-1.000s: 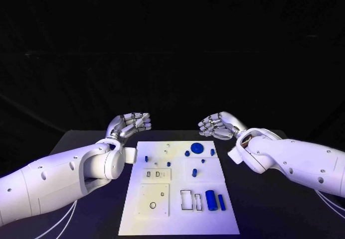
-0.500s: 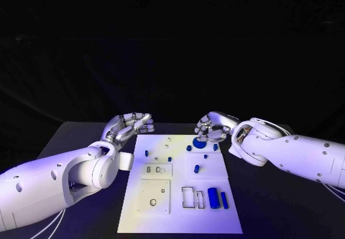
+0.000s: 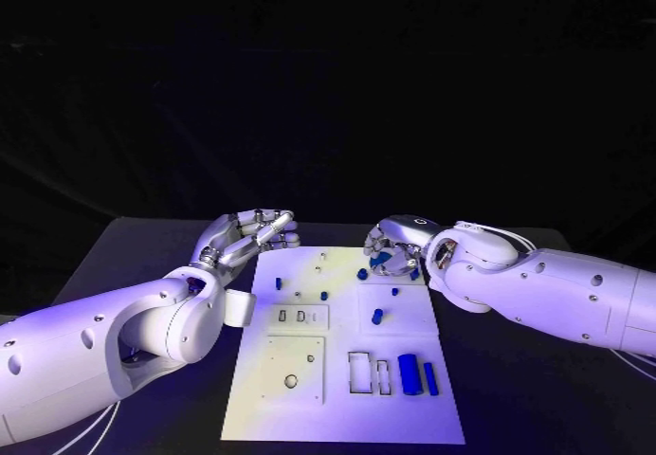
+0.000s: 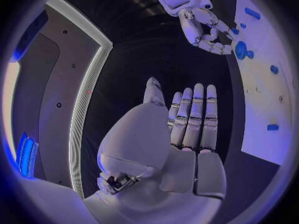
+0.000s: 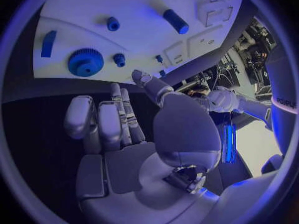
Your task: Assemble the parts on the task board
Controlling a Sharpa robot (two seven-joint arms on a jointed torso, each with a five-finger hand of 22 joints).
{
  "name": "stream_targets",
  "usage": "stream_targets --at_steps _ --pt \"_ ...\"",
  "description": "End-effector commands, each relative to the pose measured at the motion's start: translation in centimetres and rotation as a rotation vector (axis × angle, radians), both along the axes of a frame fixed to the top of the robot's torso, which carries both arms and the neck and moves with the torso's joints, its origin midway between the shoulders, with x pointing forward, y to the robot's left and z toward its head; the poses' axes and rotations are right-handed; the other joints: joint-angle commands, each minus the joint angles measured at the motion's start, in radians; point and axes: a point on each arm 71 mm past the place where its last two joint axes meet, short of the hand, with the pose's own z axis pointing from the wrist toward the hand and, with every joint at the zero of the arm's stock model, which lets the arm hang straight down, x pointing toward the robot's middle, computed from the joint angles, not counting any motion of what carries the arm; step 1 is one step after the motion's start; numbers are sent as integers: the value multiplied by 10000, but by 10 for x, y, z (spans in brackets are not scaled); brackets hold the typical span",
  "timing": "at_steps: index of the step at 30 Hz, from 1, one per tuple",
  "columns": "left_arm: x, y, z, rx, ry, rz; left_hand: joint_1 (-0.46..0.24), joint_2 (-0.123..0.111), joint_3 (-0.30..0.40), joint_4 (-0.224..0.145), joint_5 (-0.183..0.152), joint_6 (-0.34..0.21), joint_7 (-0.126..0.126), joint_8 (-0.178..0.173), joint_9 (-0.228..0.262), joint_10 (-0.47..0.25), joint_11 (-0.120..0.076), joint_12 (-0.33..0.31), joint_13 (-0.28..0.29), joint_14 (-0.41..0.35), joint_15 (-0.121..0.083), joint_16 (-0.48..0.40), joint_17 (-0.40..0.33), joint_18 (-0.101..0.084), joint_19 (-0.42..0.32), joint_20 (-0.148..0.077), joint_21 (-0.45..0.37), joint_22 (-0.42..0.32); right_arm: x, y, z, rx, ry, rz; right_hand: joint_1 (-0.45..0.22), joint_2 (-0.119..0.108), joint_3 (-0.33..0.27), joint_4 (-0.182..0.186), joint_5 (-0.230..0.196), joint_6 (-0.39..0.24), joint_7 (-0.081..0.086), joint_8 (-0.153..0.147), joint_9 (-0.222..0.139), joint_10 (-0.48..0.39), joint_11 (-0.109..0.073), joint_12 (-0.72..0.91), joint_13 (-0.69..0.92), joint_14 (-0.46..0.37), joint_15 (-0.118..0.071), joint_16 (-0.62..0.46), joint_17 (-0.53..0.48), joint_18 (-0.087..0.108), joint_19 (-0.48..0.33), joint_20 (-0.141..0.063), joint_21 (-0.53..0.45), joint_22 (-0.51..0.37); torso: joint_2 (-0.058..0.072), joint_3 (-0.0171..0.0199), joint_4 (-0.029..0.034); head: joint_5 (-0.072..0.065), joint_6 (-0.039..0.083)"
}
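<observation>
- Left hand (image 3: 246, 237) raised just beside the task board's (image 3: 342, 417) far left corner, fingers (image 4: 194, 115) partly bent, side by side, clamped on nothing; parked off the plate, likely to leave the working area free.
- Task board flat on the dark surface (image 3: 151, 256), between the two arms, long side running away from the robot; central spot puts every recess within either hand's reach.
- Small blue parts (image 3: 281, 282) loose on the board's far half; a blue bar (image 3: 408, 368) and a thinner blue strip (image 3: 430, 378) lying beside outlined slots (image 3: 358, 373) on the near right, apparently staged next to their seats.
- Blue gear (image 5: 85, 61) lying flat near the board's far right corner, free of any grasp.
- Right hand (image 3: 396, 248) poised above that far right corner, over the gear, fingers (image 5: 118, 115) partly curled yet apart, holding nothing; placement reads as the start of a reach for the gear, judged from position alone.
</observation>
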Motion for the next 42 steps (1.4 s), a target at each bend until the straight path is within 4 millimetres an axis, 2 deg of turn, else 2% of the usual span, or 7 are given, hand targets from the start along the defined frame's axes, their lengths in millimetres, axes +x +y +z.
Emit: stream_targets --at_steps 1,14,22,27,31,34,42 --pt "-1 -4 3 -130 -41 -329 -3 124 -66 -17 72 -52 178 -37 18 -81 26 -57 -15 -90 -17 -72 17 92 -26 40 -37 -16 1 1 -3 -730 -150 -117 -8 -77 -45 41 -35 -88 8 -63 16 -116 3 -31 -11 147 3 152 152 -127 135 10 159 245 120 -9 40 4 4" --pt "-3 -6 5 -271 42 -389 1 143 -87 -19 74 -51 181 -31 30 -110 37 -62 -16 -123 -7 -93 28 90 -40 47 -45 -24 4 9 -12 -824 -81 -120 50 -2 -44 78 -23 -78 12 -76 46 -154 9 -4 -2 199 11 288 242 -162 257 27 319 481 295 13 137 3 -60" --pt "-3 -5 5 -317 109 -340 4 155 -97 -20 75 -52 184 -29 36 -128 42 -64 -17 -138 -1 -103 34 88 -47 51 -49 -28 5 10 -15 -828 -71 -140 126 95 27 106 -128 -15 -8 -65 84 -91 -6 47 22 237 4 416 348 -193 358 30 454 690 344 24 164 1 -91" --pt "-2 -4 5 -332 133 -331 5 156 -97 -20 76 -52 184 -29 36 -128 42 -64 -17 -138 -1 -103 34 88 -47 51 -49 -28 5 12 -16 -836 -29 -129 134 155 101 155 -188 76 -44 -37 123 17 -38 100 51 268 -16 514 425 -218 435 20 558 852 351 24 155 62 -152" --pt "-2 -4 6 -342 160 -322 7 163 -101 -21 77 -56 186 -29 38 -136 44 -65 -18 -143 1 -107 37 88 -50 53 -51 -29 5 13 -17 -802 -11 -114 144 211 253 211 -350 196 -100 5 179 158 -85 151 85 275 -54 581 446 -248 526 -9 675 1042 343 23 139 89 -200" --pt "-2 -4 6 -347 176 -323 10 174 -103 -21 80 -60 188 -30 41 -145 46 -66 -18 -148 3 -110 41 89 -53 54 -52 -31 5 13 -17 -724 -34 -173 136 339 532 344 -462 472 -217 141 301 414 -173 222 129 319 -129 731 568 -323 758 -64 911 1438 339 17 142 89 -230" --pt "-2 -4 5 -384 270 -320 21 220 -115 -22 88 -98 199 -44 47 -180 61 -66 -19 -157 9 -119 62 90 -59 61 -54 -37 5 11 -16 -542 -73 -506 479 663 1258 525 -1219 1079 -512 624 819 1219 -485 369 323 369 -386 952 667 -494 1277 -306 1400 2285 345 19 141 105 -268"
